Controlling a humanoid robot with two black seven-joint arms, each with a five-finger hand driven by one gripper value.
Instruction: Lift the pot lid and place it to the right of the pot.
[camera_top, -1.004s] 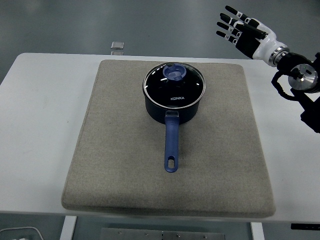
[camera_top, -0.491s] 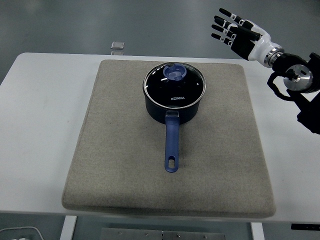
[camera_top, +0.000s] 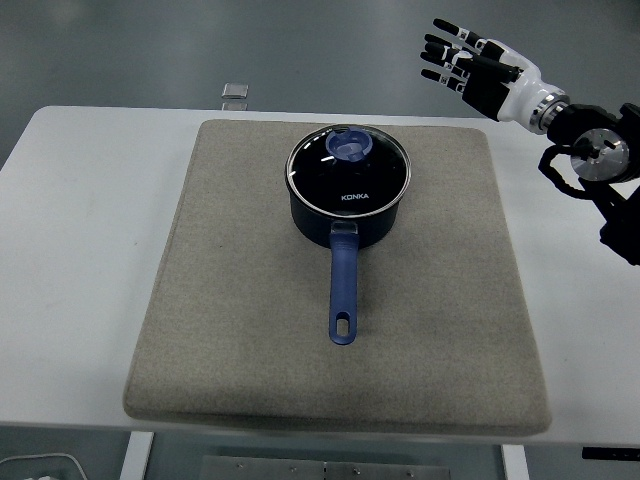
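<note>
On the grey mat (camera_top: 250, 300), head view: dark pot (camera_top: 347, 205), glass pot lid (camera_top: 348, 167) seated on it, blue knob (camera_top: 350, 147) on top. Up and right of the pot, well apart: right hand (camera_top: 470, 65), fingers spread, holding nothing. Likely risks: slipping off the small knob, dragging the pot. Right of the pot, bare mat, nothing in the way. Beyond the pot, past the table's far edge, a small grey-white fitting (camera_top: 236, 93).
</note>
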